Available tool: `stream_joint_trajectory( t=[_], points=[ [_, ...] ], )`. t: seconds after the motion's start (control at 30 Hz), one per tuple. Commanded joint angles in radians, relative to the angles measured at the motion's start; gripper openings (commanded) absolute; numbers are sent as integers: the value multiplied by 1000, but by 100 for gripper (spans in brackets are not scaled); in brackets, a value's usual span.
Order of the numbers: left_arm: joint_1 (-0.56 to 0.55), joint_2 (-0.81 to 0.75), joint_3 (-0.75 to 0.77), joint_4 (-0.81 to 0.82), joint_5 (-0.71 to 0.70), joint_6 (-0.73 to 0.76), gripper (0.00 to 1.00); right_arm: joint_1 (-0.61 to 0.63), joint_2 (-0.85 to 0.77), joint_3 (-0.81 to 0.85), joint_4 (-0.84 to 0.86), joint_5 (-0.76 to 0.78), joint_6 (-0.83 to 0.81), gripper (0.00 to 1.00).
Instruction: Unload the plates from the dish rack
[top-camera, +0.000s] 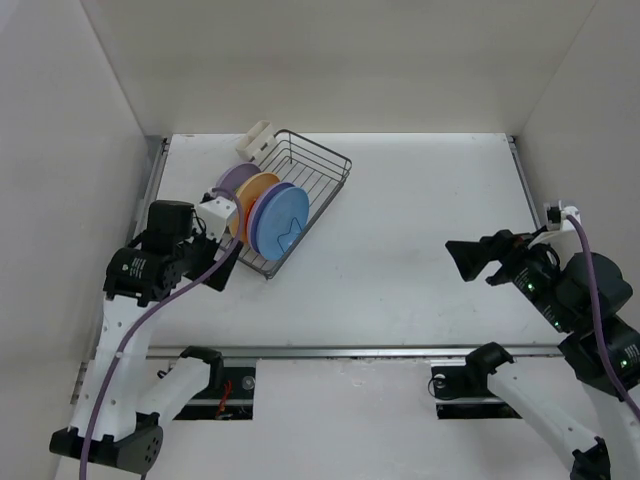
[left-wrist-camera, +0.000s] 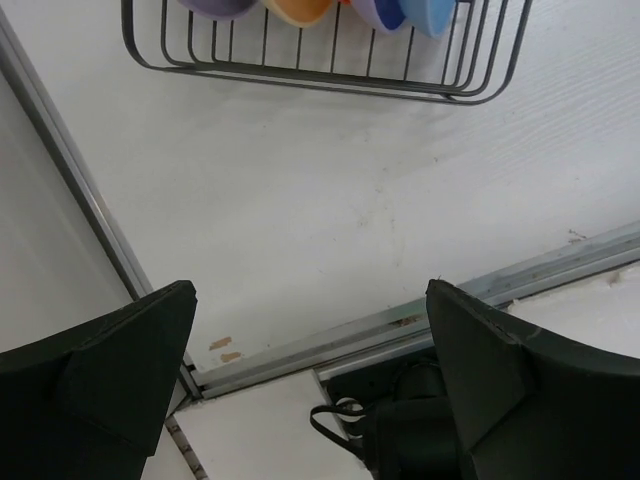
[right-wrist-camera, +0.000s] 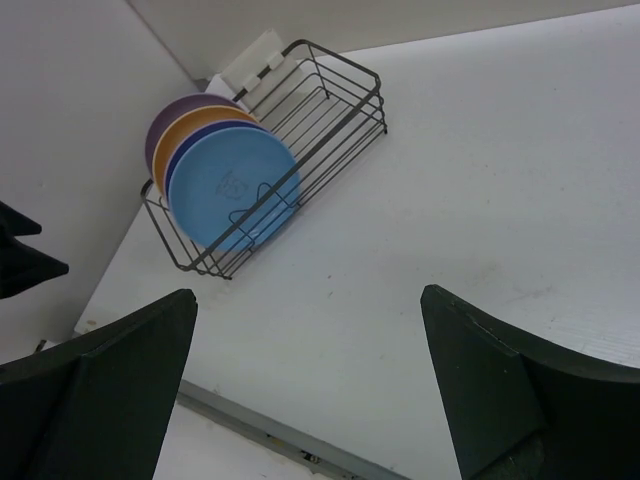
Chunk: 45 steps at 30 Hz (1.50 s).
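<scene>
Left fingers (top-camera: 222, 268): spread wide, empty, just beside the rack's near-left end.
Dish rack (top-camera: 325, 165): on the counter (top-camera: 420, 200), far left, set askew; cream box (top-camera: 255, 138) at its far corner.
Plates (top-camera: 280, 222): purple, orange and blue, upright on edge in the rack's near half.
Right fingers (top-camera: 468, 258): spread, empty, well apart on the right.
</scene>
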Motion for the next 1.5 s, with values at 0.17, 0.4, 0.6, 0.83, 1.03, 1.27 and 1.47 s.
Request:
stream_joint_trajectory(
  t=[0.17,0.4,0.6,0.83,1.03,1.27,1.47],
  points=[
    [-3,40,183,-100,188,111,99,3,-17,21,1,12,10,100],
    [-3,396,646,-262,257,169,99,3,53,78,11,42,10,100],
    [-56,707,949,-204,206,127,99,3,162,98,21,135,10,100],
    [-274,896,906,33,-178,73,96,3,237,57,96,167,39,100],
    [-308,953,875,98,-314,1,72,3,280,47,117,157,39,100],
    [-308,866,728,179,-302,-32,50,3,271,-14,126,135,48,100],
    [-317,854,689,149,-259,-51,38,3,262,-14,117,146,48,100]
  ],
)
